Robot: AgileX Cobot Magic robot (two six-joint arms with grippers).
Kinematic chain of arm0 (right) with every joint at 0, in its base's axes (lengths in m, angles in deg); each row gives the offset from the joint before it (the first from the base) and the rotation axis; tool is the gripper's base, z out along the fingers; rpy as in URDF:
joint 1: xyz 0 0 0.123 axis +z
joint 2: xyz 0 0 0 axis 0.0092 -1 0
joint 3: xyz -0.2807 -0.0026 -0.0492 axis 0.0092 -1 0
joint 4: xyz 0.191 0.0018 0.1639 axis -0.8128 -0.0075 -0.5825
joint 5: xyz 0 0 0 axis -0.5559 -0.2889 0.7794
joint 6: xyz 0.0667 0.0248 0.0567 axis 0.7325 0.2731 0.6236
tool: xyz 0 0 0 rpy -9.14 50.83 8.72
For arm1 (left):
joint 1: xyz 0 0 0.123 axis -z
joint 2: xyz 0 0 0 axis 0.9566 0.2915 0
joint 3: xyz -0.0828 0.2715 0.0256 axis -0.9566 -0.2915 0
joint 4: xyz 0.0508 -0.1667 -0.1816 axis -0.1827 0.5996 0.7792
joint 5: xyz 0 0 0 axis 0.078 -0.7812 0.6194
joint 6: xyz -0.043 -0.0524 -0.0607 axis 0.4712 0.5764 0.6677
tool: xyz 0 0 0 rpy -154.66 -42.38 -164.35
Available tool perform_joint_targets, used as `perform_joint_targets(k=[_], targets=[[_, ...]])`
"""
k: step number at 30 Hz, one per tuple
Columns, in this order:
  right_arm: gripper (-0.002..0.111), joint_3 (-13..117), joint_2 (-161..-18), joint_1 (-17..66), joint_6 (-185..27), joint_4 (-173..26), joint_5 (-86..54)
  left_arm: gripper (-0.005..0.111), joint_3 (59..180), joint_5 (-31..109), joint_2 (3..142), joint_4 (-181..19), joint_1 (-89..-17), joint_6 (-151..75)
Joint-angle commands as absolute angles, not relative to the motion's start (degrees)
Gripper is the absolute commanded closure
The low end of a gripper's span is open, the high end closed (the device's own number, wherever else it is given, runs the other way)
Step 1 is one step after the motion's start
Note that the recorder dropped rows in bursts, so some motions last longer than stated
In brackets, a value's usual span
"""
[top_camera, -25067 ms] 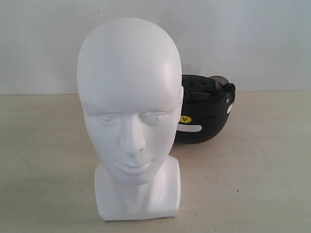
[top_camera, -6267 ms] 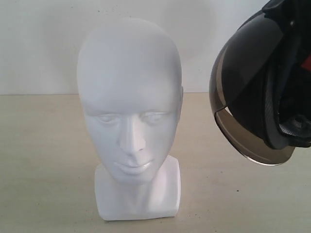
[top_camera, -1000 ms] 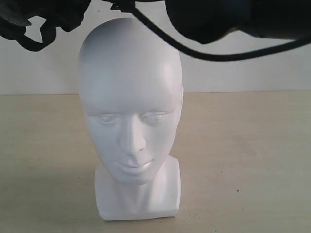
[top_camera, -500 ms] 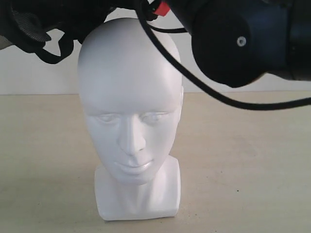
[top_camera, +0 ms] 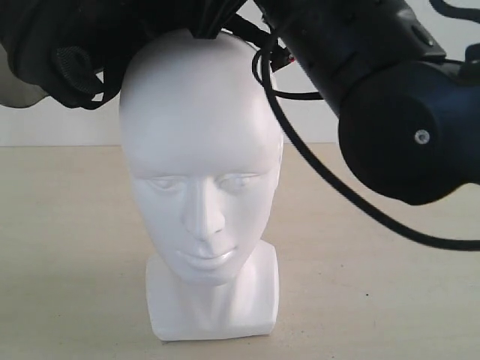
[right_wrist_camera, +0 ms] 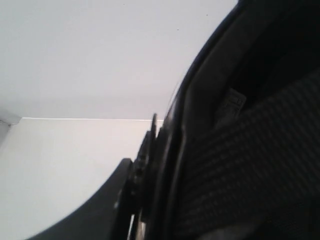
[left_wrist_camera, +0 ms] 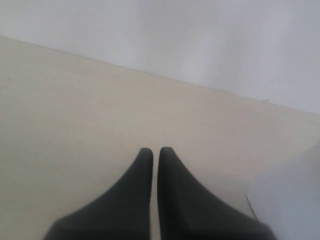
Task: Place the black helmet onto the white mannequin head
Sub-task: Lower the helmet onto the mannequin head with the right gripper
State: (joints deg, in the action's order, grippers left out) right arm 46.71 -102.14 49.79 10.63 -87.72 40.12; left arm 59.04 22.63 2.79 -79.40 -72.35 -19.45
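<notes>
The white mannequin head (top_camera: pixel 201 165) stands upright on its block base, facing the exterior camera. The black helmet (top_camera: pixel 75 41) hangs over its crown, tilted to the left, with the lining and looped straps showing. The smoky visor (top_camera: pixel 16 84) sticks out at the far left. My right gripper (right_wrist_camera: pixel 155 167) is shut on the helmet's rim (right_wrist_camera: pixel 175 130). One finger (right_wrist_camera: pixel 122 200) lies on the outside of the shell and the other is hidden inside by the padded lining (right_wrist_camera: pixel 250 165). My left gripper (left_wrist_camera: pixel 155 151) is shut on nothing, low over the table.
The right arm's bulky black wrist (top_camera: pixel 405 135) fills the upper right of the exterior view. Its cable (top_camera: pixel 330 184) loops down beside the head. The beige table (top_camera: pixel 375 285) runs back to a white wall (top_camera: pixel 60 124). A pale shape (left_wrist_camera: pixel 292 200) shows at the edge of the left wrist view.
The right arm has come down and forward with the helmet. The helmet now sits lower over the crown of the head, and its visor has come into view at the left.
</notes>
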Motion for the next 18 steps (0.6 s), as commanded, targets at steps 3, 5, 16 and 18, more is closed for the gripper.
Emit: perform_joint_targets(k=[3,5,16,18], targets=[[0.108,45.7,-99.5,49.7,9.7,-88.5,49.8,0.102,58.8,22.8,2.6,-79.3,-71.9,-19.7],[0.108,45.2,-99.5,49.7,9.5,-88.5,49.8,0.102,58.8,22.8,2.6,-79.3,-71.9,-19.7],[0.108,38.6,-99.5,49.7,8.3,-90.2,53.8,0.102,58.8,22.8,2.6,-79.3,-71.9,-19.7],[0.108,37.5,-99.5,49.7,8.3,-91.1,53.8,0.102,58.8,22.8,2.6,-79.3,-71.9,-19.7]])
